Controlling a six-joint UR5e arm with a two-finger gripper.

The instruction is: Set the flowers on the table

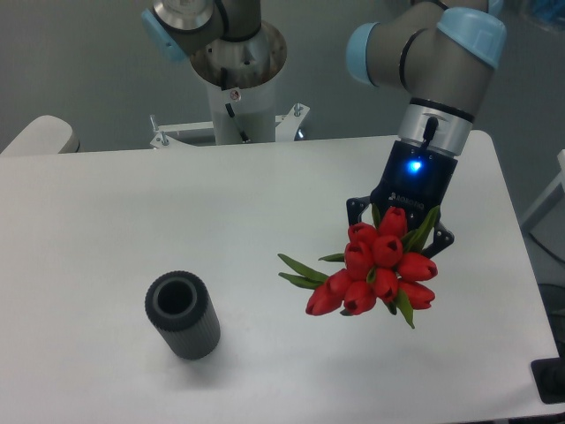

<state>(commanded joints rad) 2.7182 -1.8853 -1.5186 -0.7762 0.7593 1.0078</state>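
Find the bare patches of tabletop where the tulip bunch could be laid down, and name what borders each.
Bare table lies left of the flowers, behind the ribbed cylinder, up to the robot base. A smaller strip runs along the near edge right of the cylinder. It is bare too under the gripper holding the bunch.

Only obstacle on table (106, 194): dark ribbed cylinder (183, 315), upright at 8 o'clock from centre. Gripper (399, 225) with flowers (380, 269) occupies 4 o'clock. Bare tabletop between them, passable.
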